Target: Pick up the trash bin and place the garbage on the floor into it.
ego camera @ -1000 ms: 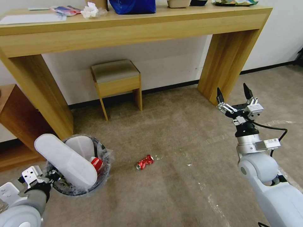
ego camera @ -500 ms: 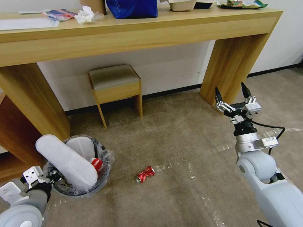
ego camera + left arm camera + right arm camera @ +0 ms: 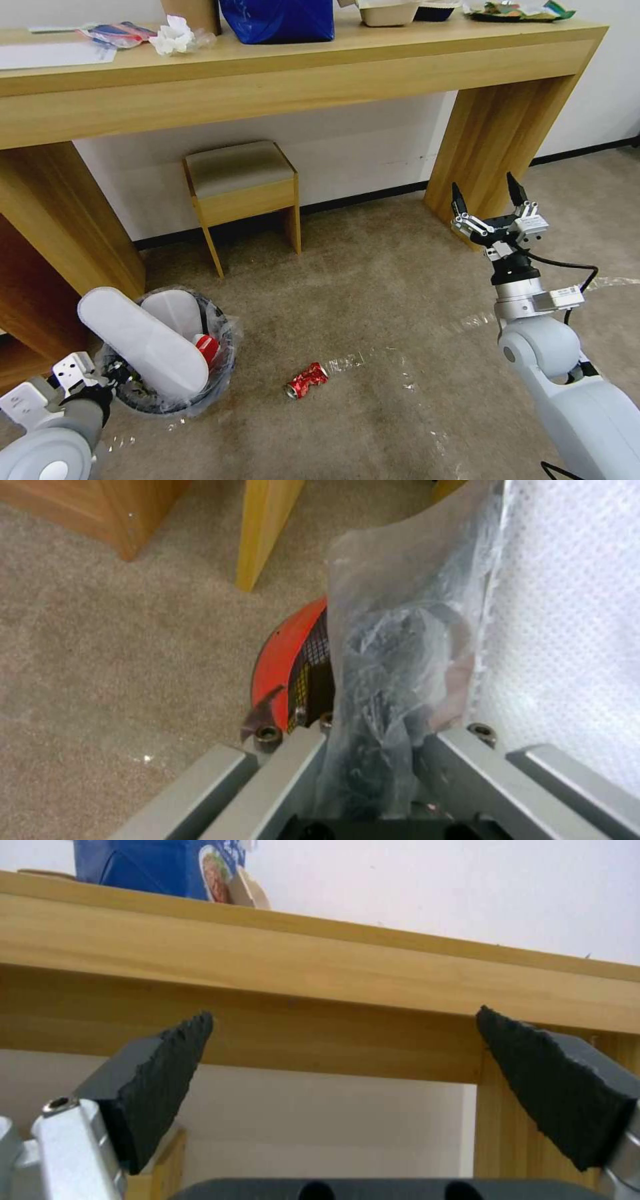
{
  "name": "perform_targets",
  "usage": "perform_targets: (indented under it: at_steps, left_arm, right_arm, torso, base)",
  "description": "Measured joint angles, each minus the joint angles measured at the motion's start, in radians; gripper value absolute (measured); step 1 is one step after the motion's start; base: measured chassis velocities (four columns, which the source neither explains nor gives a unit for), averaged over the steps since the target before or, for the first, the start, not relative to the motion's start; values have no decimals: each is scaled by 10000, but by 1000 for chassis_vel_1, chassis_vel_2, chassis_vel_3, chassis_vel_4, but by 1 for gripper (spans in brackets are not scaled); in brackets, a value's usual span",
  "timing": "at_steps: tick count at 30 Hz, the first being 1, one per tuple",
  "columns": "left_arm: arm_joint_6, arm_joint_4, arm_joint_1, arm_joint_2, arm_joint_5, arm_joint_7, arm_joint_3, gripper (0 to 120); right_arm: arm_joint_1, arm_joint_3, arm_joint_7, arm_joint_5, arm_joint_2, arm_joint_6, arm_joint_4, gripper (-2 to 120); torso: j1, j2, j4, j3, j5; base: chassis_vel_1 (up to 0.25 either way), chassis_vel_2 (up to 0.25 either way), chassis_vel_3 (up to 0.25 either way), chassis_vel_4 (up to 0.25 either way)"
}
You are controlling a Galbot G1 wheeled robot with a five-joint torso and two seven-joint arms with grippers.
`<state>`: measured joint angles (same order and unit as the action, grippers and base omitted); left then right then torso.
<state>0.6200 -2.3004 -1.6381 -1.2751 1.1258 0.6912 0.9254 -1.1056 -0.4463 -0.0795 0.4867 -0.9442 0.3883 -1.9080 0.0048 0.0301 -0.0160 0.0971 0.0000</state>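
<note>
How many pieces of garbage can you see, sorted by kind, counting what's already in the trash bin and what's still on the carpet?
White insoles, standing in the trash bin: 2
Red-and-white cup, in the bin: 1
Crushed red can, on the carpet: 1
Total: 4

The left claw grips the bin's rim; the right claw hangs open, empty.

A home-like room, perhaps a staged living space, long wooden console table (image 3: 300, 73) against a white wall, small padded stool (image 3: 240, 193) tucked beneath, beige carpet (image 3: 387, 287) with worn tape marks, black baseboard, food packaging and a blue bag (image 3: 277, 19) on top
</note>
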Motion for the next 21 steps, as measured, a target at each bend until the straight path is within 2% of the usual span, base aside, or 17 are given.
perform_targets:
  at_steps: [15,21]
  left_arm:
    - [25,40,156,-29,271,16,-97,0]
    - [94,-94,203,-31,1088,398,-3,0]
  right_arm:
    - [93,112,143,6,24,187,106,99]
    - [224,322,277,61,94,294,188,99]
  torso:
    - [0,0,0,0,0]
    - [0,0,-1,0,0]
  base:
    - [0,0,0,0]
    - [0,0,0,0]
